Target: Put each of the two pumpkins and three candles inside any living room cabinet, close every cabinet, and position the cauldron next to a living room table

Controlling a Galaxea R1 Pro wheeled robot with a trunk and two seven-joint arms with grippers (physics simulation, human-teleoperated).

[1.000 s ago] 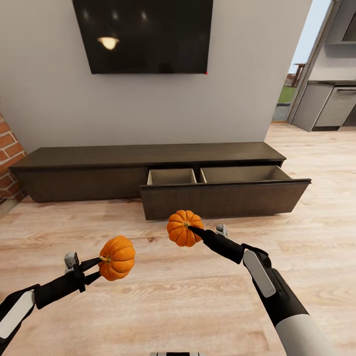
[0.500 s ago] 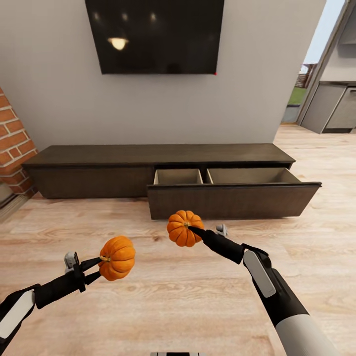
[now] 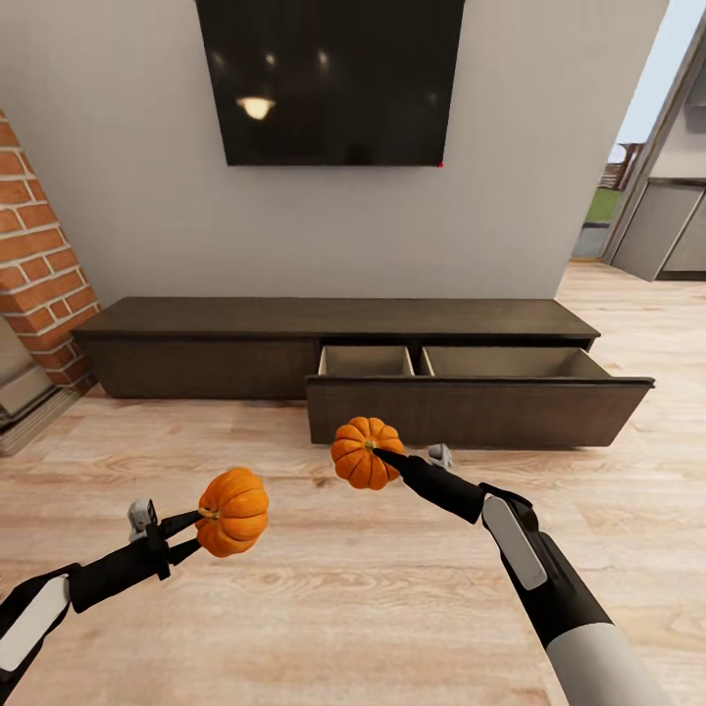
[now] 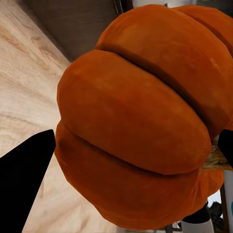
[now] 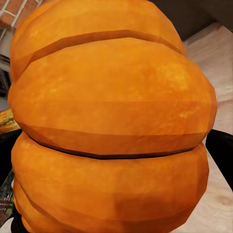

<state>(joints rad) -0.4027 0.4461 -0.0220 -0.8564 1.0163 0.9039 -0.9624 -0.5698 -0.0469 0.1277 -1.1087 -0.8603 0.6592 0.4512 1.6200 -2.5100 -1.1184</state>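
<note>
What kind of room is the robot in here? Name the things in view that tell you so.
Most likely a living room: a black television hangs on the wall above a long, low dark-wood cabinet, with a red brick chimney and a light wood plank floor.

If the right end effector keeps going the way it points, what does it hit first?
Likely the open drawer's front of the cabinet, met by the pumpkin the right end effector holds. Depth is unclear.

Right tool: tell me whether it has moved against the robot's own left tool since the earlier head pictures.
No. The right tool and its pumpkin keep their spacing from the left tool. The cabinet slid right across the view because the camera turned.
</note>
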